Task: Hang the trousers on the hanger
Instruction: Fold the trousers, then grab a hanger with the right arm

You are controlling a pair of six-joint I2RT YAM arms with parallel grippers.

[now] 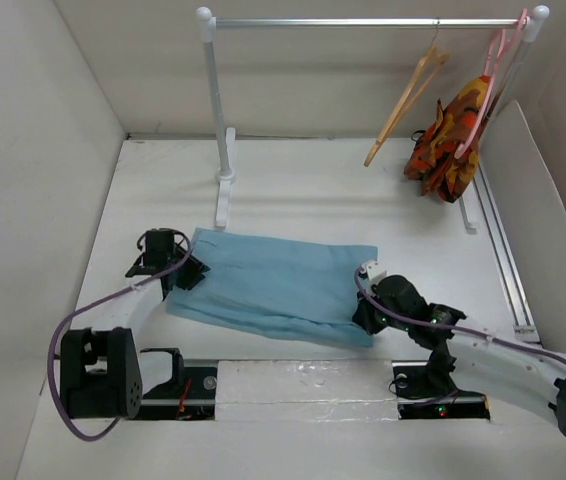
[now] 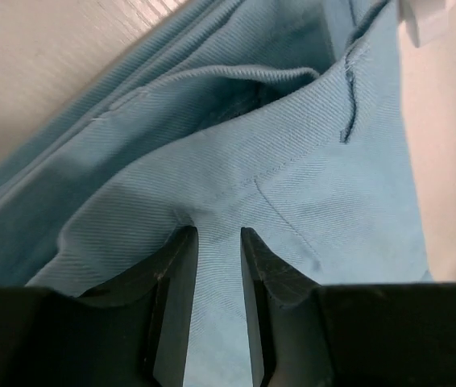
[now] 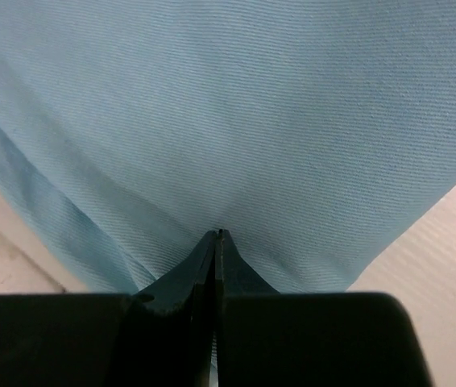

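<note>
The light blue trousers (image 1: pixel 273 285) lie folded flat on the white table, between the two arms. My left gripper (image 1: pixel 188 272) is at their left end. In the left wrist view its jaws (image 2: pixel 218 234) are slightly open over the blue cloth (image 2: pixel 292 161), with no fold held between them. My right gripper (image 1: pixel 366 318) is at the trousers' near right corner. In the right wrist view its jaws (image 3: pixel 217 234) are pressed together on the blue cloth (image 3: pixel 236 105). The tan wooden hanger (image 1: pixel 406 97) hangs tilted on the rail at the back right.
A white clothes rack (image 1: pixel 221 130) with a metal rail (image 1: pixel 363 22) stands at the back. A pink hanger (image 1: pixel 493 60) with an orange-red-yellow patterned garment (image 1: pixel 450 135) hangs at the rail's right end. White walls enclose the table on the left, back and right.
</note>
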